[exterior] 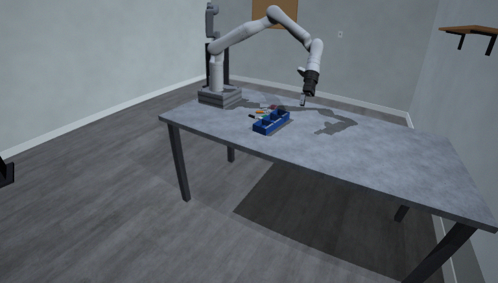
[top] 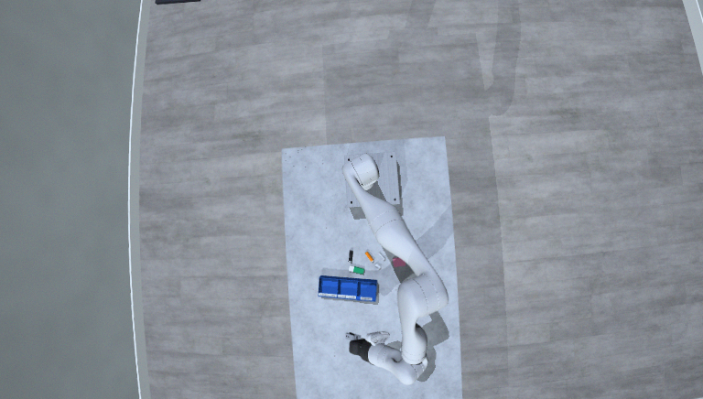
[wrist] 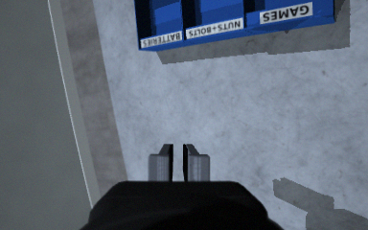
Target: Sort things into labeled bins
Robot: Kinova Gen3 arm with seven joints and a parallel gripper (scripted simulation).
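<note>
Bins [wrist: 230, 21], one blue strip of three compartments labelled BATTERIES, NUTS+BOLTS and GAMES, stand on the grey surface [exterior: 367, 151], and the small things lie in a loose cluster just on the far side: a green-and-white cylinder [top: 356, 269], an orange one [top: 369, 255], a dark stick [top: 351, 255] and a pink piece [top: 397, 262] partly hidden under the arm. The hand [wrist: 178, 165] hangs above bare surface on the near side of the bins, fingers nearly together with only a slim gap and nothing between them. I judge the pieces light, stiff and, for the round ones, prone to roll, so take each across its middle.
</note>
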